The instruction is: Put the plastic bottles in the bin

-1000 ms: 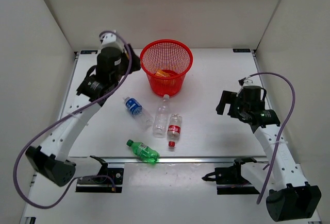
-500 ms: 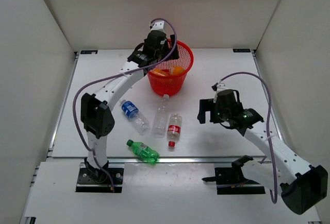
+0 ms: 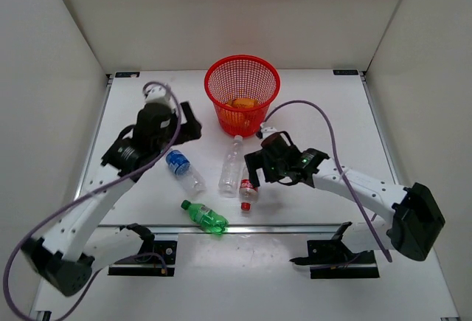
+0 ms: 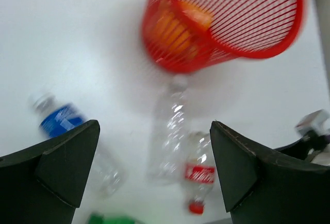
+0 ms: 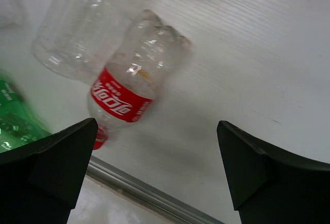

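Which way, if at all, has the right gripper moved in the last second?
Yes: the right gripper moved left, from far right of the red-labelled bottle to directly over it.

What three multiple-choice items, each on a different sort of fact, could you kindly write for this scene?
1. Where are the orange bottles? A in the bin; B on a shelf; C on the floor.
2. How many bottles lie on the table? A two; B four; C six.
3. How is the right tool? A open; B shut on a bottle; C out of view.
1 A: orange shows inside the mesh. 2 B: green, blue-labelled, plain clear, red-labelled. 3 A: its fingers stand wide apart.
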Controlling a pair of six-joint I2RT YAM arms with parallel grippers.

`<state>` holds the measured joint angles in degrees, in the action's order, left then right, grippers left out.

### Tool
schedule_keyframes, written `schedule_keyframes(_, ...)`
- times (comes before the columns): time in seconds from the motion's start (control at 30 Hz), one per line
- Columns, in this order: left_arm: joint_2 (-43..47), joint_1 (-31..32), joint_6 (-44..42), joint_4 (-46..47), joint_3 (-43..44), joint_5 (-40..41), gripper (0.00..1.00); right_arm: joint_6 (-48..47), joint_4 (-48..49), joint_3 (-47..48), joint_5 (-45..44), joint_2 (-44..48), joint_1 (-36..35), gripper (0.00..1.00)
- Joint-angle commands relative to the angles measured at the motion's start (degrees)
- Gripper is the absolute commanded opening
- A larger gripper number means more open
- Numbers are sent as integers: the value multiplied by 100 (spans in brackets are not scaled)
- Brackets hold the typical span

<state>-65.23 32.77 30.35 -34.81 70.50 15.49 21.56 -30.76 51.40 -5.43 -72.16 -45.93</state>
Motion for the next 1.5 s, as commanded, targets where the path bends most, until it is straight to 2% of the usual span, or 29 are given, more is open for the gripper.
schedule_keyframes(0.0,844,-384,611,-1201,-1079,77,99,357,536,336,-116,-385,-354,98)
schedule_keyframes(0.13,1855,-798,867,-1775,-1818,-98,99,664,974,135,-493,-711,-644,94)
schedule_keyframes(0.23,2435,-834,1358,-1994,-2233,-230,98,762,1485,-191,-800,-921,-812,93)
schedule_keyframes(0.4,2831,-755,1667,-2126,-2673,-528,99,999,1732,-315,-968,-1397,-882,90)
schedule_keyframes(0.5,2928,-842,1711,-2267,-2682,-389,98,1324,1714,-533,-1390,-1468,-865,85)
schedule_keyframes(0.6,2928,-825,1711,-2311,-2647,-336,99,1509,1749,-745,-1382,-1318,-672,66)
schedule_keyframes(0.63,2937,-825,1711,-2311,-2655,-362,99,1552,1688,-850,-1373,-1231,-619,49)
schedule_keyframes(0.67,2902,-834,1703,-2346,-2655,-310,99,1509,1731,-885,-1408,-1074,-558,40)
schedule_keyframes(0.7,2893,-843,1711,-2346,-2638,-301,99,1439,1671,-886,-1486,-959,-540,36)
schedule_keyframes(0.77,2867,-860,1668,-2311,-2673,-309,98,1238,1486,-720,-1427,-687,-365,21)
schedule_keyframes(0.8,2850,-860,1676,-2276,-2664,-309,99,1080,1285,-606,-1313,-485,-233,16)
schedule_keyframes(0.9,2779,-922,1659,-2154,-2717,-344,99,421,934,-35,-1083,68,101,10)
schedule_keyframes(0.97,2692,-922,1624,-2118,-2743,-318,98,192,503,753,-1004,245,347,3)
schedule_keyframes(1.03,2613,-1001,1597,-2118,-2726,-301,99,-63,194,1369,-768,238,759,4)
schedule_keyframes(1.07,2560,-1010,1553,-2092,-2734,-266,99,-204,220,1738,-732,194,857,8)
schedule_keyframes(1.17,2402,-1071,1483,-1987,-2717,-370,98,-863,658,2425,-758,-209,1094,9)
schedule_keyframes(1.23,2323,-1045,1535,-1951,-2787,-406,99,-1153,800,3143,-679,-648,1261,9)
schedule_keyframes(1.37,2269,-983,1685,-1881,-2892,-450,99,-1664,905,4849,-327,-2090,1420,12)
schedule_keyframes(1.47,2322,-1027,1842,-1828,-2945,-424,99,-1848,967,5633,-239,-2907,1342,16)
